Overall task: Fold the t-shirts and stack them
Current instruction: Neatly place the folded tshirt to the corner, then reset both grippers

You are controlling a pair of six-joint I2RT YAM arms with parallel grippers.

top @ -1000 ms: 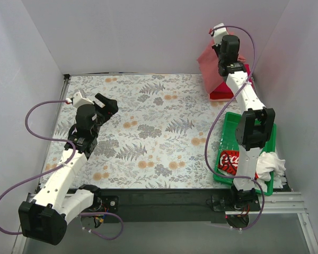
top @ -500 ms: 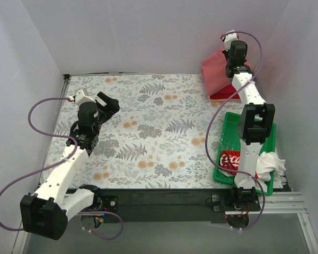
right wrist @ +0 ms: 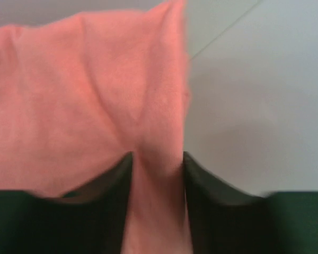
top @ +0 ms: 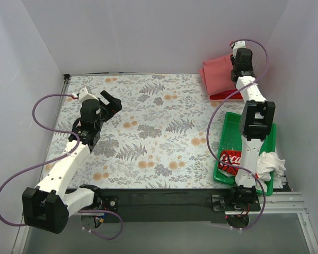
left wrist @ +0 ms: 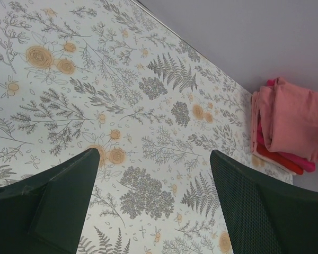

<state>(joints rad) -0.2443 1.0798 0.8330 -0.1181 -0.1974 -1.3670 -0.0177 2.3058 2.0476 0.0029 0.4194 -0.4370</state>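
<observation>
A dusty salmon-red t-shirt lies folded on top of a stack of magenta and red tees at the table's far right corner; the stack also shows in the left wrist view. My right gripper is over that corner, opening around the salmon shirt's edge, which bunches between the fingers. A red Coca-Cola t-shirt lies in the green tray. My left gripper is open and empty above the left side of the table; both its fingers show.
White cloth is heaped at the tray's near right corner. The floral table covering spans the table between the arms. Grey walls close in the back and both sides.
My right gripper has carried the salmon shirt right and down onto the stack, where it now lies flatter. My left gripper has shifted slightly to the right.
</observation>
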